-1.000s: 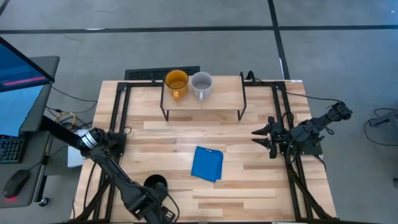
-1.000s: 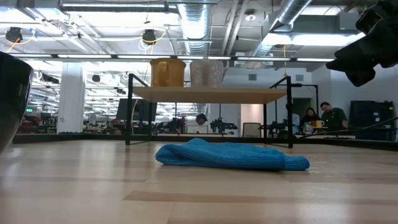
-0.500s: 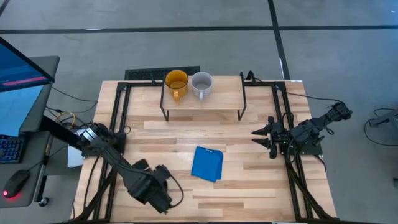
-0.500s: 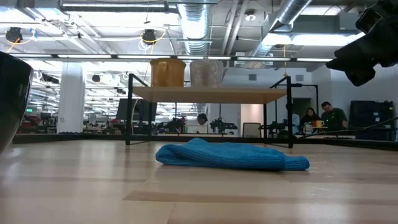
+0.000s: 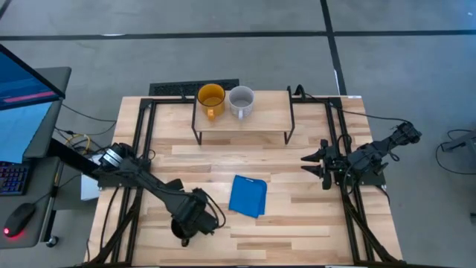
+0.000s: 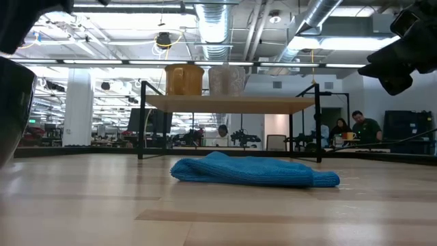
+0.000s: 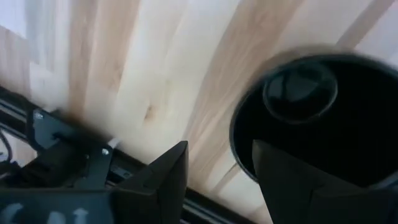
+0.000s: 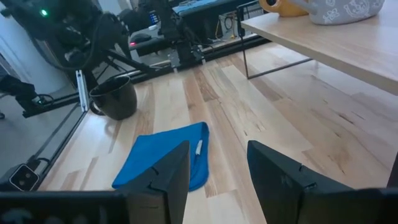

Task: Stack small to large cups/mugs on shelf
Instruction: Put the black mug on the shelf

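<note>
The black mug [image 8: 115, 98] stands upright on the table near my front left edge, well apart from the shelf [image 5: 260, 117], where the yellow mug [image 5: 210, 99] and the grey mug [image 5: 241, 100] already sit side by side at the left end of the board. I have my left gripper [image 7: 214, 168] right above the black mug with its fingers spread open, one finger over the rim, so I think I am lining up to grab it. My right gripper [image 5: 311, 164] waits open over the table's right side, past the blue cloth [image 5: 248, 196].
</note>
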`<state>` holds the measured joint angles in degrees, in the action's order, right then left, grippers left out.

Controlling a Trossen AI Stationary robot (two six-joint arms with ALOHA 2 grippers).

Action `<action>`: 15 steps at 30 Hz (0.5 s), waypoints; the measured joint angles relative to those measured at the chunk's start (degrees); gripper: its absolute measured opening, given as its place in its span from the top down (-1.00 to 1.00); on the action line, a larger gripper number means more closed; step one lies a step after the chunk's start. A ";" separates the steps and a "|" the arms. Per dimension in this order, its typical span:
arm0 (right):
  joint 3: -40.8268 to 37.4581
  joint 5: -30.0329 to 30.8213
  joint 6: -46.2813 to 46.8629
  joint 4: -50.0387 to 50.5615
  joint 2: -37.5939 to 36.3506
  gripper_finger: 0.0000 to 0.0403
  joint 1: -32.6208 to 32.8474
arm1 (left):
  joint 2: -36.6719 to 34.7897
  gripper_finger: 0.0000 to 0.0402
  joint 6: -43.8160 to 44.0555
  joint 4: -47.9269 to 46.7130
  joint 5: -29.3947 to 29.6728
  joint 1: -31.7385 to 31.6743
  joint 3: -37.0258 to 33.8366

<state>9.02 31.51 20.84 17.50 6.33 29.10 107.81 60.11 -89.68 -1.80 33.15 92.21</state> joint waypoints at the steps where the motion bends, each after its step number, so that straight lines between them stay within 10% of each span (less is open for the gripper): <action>1: 0.00 -0.02 0.06 0.00 0.02 0.10 0.00 | 0.00 0.15 -0.50 1.18 -0.62 0.04 -0.65; 15: 0.00 -0.04 0.13 0.09 0.00 0.10 0.00 | 0.05 0.15 -4.25 4.70 -0.53 0.18 -2.76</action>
<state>9.02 31.46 20.97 17.58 6.33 29.10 107.86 55.86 -84.99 -2.34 33.33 89.45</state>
